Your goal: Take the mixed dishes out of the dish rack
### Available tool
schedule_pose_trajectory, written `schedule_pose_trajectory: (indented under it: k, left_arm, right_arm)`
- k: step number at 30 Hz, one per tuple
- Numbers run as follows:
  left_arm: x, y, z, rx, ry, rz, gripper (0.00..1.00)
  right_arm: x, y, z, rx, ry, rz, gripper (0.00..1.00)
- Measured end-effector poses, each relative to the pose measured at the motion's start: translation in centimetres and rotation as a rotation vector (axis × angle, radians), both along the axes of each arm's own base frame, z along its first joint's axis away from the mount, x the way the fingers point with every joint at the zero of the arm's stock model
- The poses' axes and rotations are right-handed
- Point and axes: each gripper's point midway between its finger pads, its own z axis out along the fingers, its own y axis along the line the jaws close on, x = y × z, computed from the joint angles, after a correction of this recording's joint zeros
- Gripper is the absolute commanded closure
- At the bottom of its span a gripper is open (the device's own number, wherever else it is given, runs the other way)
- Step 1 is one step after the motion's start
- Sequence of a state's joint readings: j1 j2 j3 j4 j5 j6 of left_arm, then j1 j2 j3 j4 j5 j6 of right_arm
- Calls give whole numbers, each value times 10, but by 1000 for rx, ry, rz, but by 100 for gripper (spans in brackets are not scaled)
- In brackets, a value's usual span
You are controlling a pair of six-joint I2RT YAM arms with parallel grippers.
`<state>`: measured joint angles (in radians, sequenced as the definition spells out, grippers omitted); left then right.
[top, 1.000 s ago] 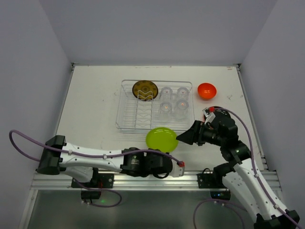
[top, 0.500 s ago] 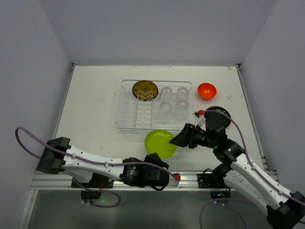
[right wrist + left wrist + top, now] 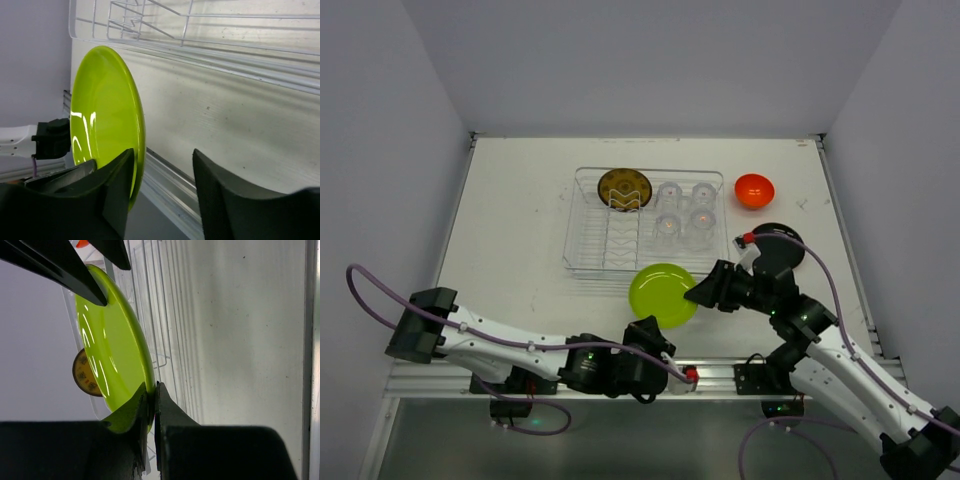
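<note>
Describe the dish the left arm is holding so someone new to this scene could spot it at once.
Find the clear dish rack in the middle of the table. Just in front of its near edge, between the two arms, the left end effector pinches the rim of the lime-green plate. It is the only green dish in view.

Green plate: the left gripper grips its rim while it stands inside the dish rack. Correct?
No. The left gripper does grip the green plate by its rim, but the plate is outside the dish rack, in front of its near side, as the top external view shows.
</note>
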<state>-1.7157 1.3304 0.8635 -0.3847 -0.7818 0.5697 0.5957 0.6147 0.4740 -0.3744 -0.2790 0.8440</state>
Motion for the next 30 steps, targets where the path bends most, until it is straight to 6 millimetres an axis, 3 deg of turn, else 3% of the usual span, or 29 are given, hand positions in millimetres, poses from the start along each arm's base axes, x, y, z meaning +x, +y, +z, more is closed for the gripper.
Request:
schedule_pose_trajectory:
  k: [4,5,7,9,11,12,13,17,20,24,26,28,30]
  left_arm:
    - [0,-2,1,-13,-12,-7,100]
    - [0,-2,0,-10,-14,-9,100]
    - [1,0,-3,0,-19,-14,100]
    - [1,0,-4,2,-32,-21,95]
    - [2,-1,-3,-11,-48,-14,65]
    - [5,-1,-2,-16,-50,-6,44]
    - [10,-1,0,-25,-52,10,1]
    - [43,3,24,-140,-29,148,0]
    - [73,12,59,-298,-16,272,0]
    - [125,45,117,-602,49,509,0]
    - [170,87,147,-808,79,706,0]
    - [203,133,165,-968,77,874,0]
    - [223,178,175,-1126,84,1020,0]
  right_arm:
    - [-3,13,2,55,8,60,74]
    - [-4,15,3,66,10,71,86]
    - [-4,20,7,94,17,80,100]
    - [-1,22,12,118,22,68,100]
    - [0,22,13,124,22,56,100]
    - [0,21,15,125,14,52,100]
    - [3,19,16,114,-2,38,100]
    - [20,-3,17,63,-36,-56,100]
    - [53,-41,24,37,-61,-232,100]
    - [94,-115,39,12,-107,-518,100]
    - [110,-165,39,-2,-101,-691,100]
    - [117,-203,33,3,-74,-816,100]
    - [122,-245,17,16,-35,-957,100]
